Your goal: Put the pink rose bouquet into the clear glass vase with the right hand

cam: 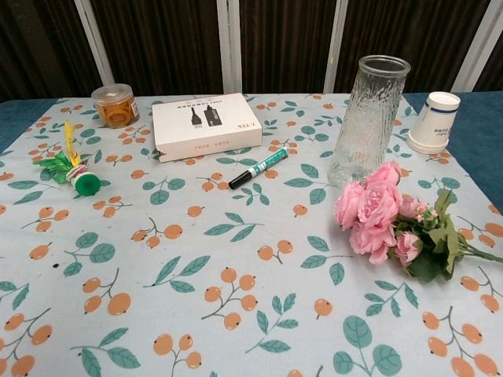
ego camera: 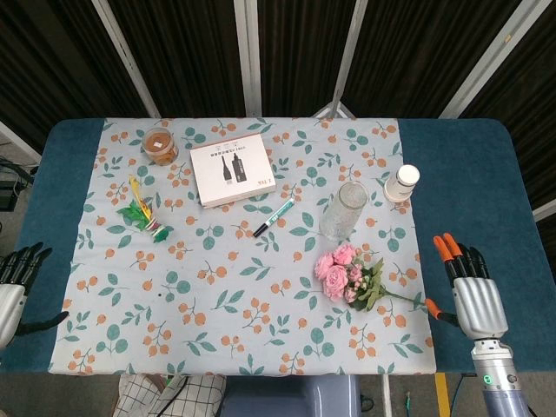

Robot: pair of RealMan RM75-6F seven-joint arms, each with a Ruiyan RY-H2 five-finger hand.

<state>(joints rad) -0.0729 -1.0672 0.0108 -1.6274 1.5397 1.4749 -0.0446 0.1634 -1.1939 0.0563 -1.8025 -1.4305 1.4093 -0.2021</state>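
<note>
- The pink rose bouquet with green leaves (ego camera: 352,277) lies on its side on the floral-print tablecloth (ego camera: 243,304), blooms toward the clear ribbed glass vase (ego camera: 342,209) and stems pointing to the cloth's right edge.
- In the chest view the rose heads (cam: 369,212) sit just beside the vase's (cam: 366,118) base; whether they touch it cannot be told. The vase stands upright, mouth open.
- The right hand (ego camera: 470,291) hovers over the bare blue table strip (ego camera: 469,174) right of the cloth, near the stem ends, fingers spread apart and holding nothing.
- The left hand (ego camera: 13,287) sits at the table's far left edge, well apart from everything; dark fingers splayed, nothing in it.
- A broad stretch of open cloth runs along the near edge, from the bouquet leftward.
- A white paper cup (ego camera: 401,183), upside down, stands near the vase on its right, at the cloth's border.
- A green-and-white marker pen (ego camera: 274,217) lies diagonally between the vase and a flat white cardboard box (ego camera: 233,173); the box shows a cable picture and small print too fine to read.
- A round clear plastic tub with orange contents (ego camera: 160,144) stands near the far left corner.
- A green-and-yellow feathered shuttlecock toy (ego camera: 143,213) lies left of centre.
</note>
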